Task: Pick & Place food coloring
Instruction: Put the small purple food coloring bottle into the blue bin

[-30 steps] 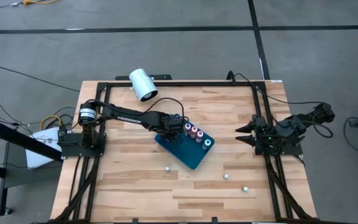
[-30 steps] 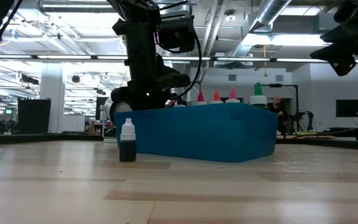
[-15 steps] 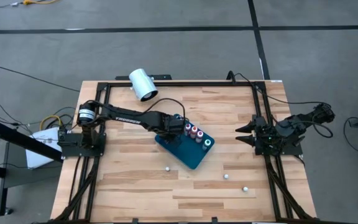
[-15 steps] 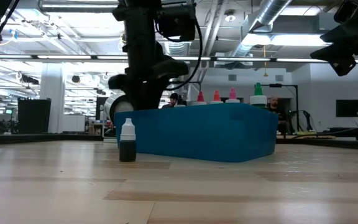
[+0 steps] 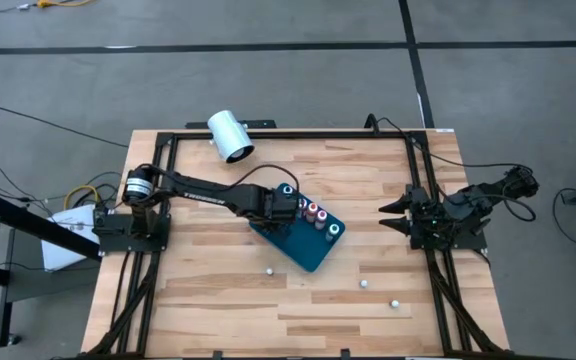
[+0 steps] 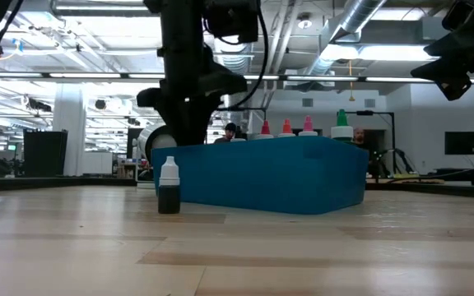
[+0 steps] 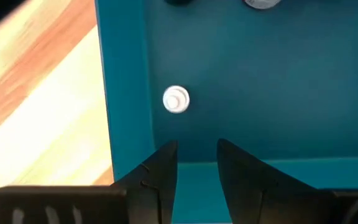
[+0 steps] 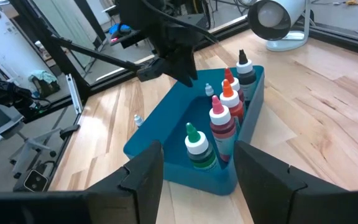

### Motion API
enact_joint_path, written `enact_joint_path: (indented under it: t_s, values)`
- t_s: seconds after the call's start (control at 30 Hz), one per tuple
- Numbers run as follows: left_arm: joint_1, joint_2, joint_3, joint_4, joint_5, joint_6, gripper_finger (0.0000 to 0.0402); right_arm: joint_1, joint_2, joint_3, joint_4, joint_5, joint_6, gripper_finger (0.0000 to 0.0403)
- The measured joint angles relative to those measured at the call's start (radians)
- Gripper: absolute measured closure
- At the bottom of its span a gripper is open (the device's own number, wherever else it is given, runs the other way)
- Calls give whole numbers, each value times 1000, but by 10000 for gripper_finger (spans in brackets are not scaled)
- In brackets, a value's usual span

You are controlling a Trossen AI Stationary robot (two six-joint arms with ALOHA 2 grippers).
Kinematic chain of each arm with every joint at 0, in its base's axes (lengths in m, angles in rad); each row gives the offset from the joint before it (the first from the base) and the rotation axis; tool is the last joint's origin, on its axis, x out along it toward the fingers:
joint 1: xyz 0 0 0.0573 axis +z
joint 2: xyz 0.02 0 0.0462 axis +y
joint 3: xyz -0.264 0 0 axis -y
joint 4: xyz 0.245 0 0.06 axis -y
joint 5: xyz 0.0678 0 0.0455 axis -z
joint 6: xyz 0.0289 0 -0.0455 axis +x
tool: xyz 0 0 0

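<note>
Above the teal tray (image 5: 303, 250), the left tool (image 7: 196, 163) hovers released over 1 white-capped bottle (image 7: 176, 99)

Both arms matte black, slim jointed links. Left arm (image 5: 203, 189) has white lettering on its link, a silver ring at the base and a loose black cable. Right hand (image 8: 194, 177) fingers: dark, flat, angular.

Upright red-topped and green-topped food coloring bottles (image 8: 219, 127) inside the tray, another (image 6: 169, 187) on bare table.
</note>
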Motion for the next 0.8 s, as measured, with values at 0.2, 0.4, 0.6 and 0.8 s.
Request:
enact_joint_path:
  t_s: [0.2,0.4,0.6,0.8]
  values:
    - [-67,0,104,-181,0,-35,296,0,0,0,0,0,0,223]
    - [-172,-1,225,-406,-17,-71,296,0,0,0,0,0,0,218]
    - [-279,-1,267,-479,-69,-168,296,0,0,0,0,0,0,220]
    - [-367,-1,267,-475,-47,-283,296,0,0,0,0,0,0,222]
